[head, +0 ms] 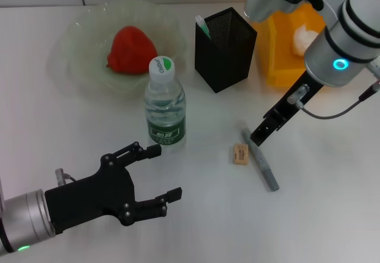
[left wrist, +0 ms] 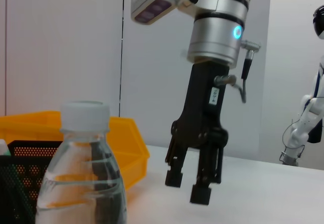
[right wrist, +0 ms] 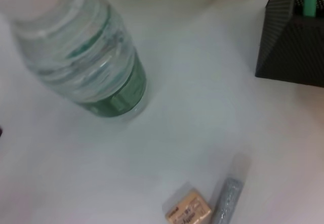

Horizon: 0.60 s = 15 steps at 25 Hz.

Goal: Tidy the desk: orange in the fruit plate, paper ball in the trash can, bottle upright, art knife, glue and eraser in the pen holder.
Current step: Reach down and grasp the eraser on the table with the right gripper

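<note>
A: Two items at least are seen left on the desk: the eraser (head: 240,154) and, just beside it, a grey stick (head: 261,167) taken to be the glue, though the art knife cannot be ruled out from these views. Both lie near the right gripper (head: 259,136), which hangs above the stick's upper end with its fingers parted, nothing held.

B: And what is counted as done?

A: The bottle (head: 164,110) is found upright. A red fruit (head: 129,50) is lying in the fruit plate (head: 77,31); no orange-coloured one is seen. A pale crumpled thing (head: 304,37), judged to be the paper ball, is sitting in the yellow bin (head: 279,49). One green-tipped item (head: 203,27) is already standing in the pen holder (head: 224,48).

B: The left arm?

A: The left gripper (head: 163,174) is held low, near the bottle, spread wide and empty.

B: Surroundings?

A: A plain white tabletop (head: 332,215) is noted, pale wall panels behind, and part of another white robot (left wrist: 306,118) far off.
</note>
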Tool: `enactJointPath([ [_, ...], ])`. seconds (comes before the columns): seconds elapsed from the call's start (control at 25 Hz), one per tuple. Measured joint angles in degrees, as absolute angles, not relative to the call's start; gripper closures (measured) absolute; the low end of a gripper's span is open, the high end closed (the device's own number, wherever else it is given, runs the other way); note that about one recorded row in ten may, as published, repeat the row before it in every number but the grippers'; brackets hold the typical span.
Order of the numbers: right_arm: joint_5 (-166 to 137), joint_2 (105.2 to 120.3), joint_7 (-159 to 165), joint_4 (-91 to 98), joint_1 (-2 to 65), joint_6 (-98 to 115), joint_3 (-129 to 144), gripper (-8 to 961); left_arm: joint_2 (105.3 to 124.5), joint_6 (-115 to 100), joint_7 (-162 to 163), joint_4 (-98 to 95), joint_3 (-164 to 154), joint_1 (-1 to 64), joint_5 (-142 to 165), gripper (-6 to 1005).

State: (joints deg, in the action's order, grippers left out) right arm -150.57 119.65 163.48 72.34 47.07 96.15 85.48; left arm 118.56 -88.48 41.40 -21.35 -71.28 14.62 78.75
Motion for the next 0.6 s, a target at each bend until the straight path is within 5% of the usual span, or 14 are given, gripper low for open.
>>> enactJointPath([
  [0.6,-149.20,119.45,163.51,68.84,47.14,92.70,85.92,119,118.65,-88.41,41.27,-21.36,-71.28,14.68,78.75,138],
])
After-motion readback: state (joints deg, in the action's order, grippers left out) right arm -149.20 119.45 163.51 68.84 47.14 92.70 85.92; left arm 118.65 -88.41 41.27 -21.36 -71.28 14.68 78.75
